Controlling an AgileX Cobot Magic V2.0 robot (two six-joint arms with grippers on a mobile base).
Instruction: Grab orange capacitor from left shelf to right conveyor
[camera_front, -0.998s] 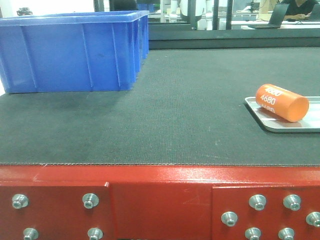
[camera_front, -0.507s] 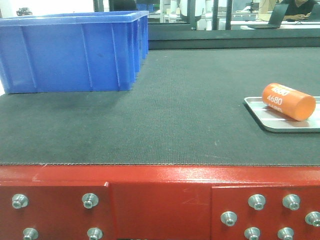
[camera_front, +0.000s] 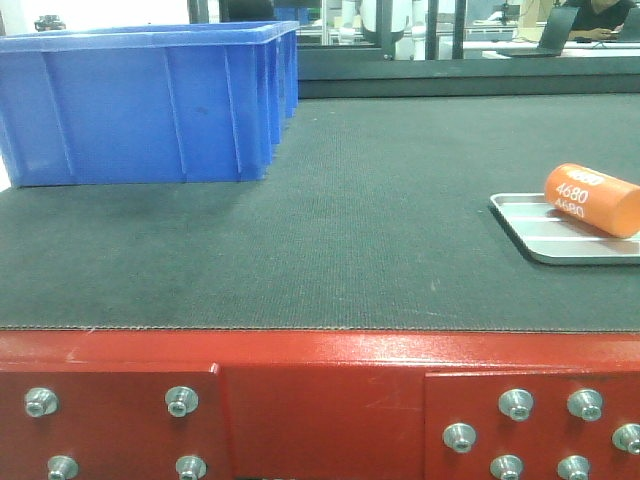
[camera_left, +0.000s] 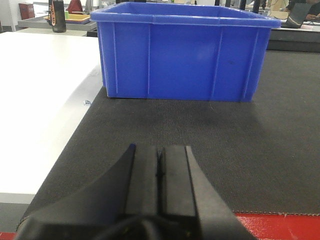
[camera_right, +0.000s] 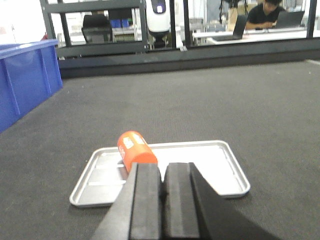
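Observation:
The orange capacitor (camera_front: 592, 200) lies on its side in a shallow silver tray (camera_front: 535, 240) at the right of the dark grey conveyor belt (camera_front: 350, 200), which has a red bolted frame (camera_front: 320, 400). In the right wrist view the capacitor (camera_right: 135, 149) lies in the tray (camera_right: 210, 165) just beyond and slightly left of my right gripper (camera_right: 162, 167), which is shut and empty. My left gripper (camera_left: 160, 150) is shut and empty, low over the belt's (camera_left: 250, 135) near edge. The left shelf is out of view.
A deep blue plastic bin (camera_front: 140, 110) stands on the belt's far left, straight ahead of the left gripper in its wrist view (camera_left: 180, 55). A white table (camera_left: 40, 100) adjoins the belt on the left. Desks and people are far behind.
The orange capacitor has rolled to the right across the tray, toward the right edge of the front view. The tray and bin have not moved.

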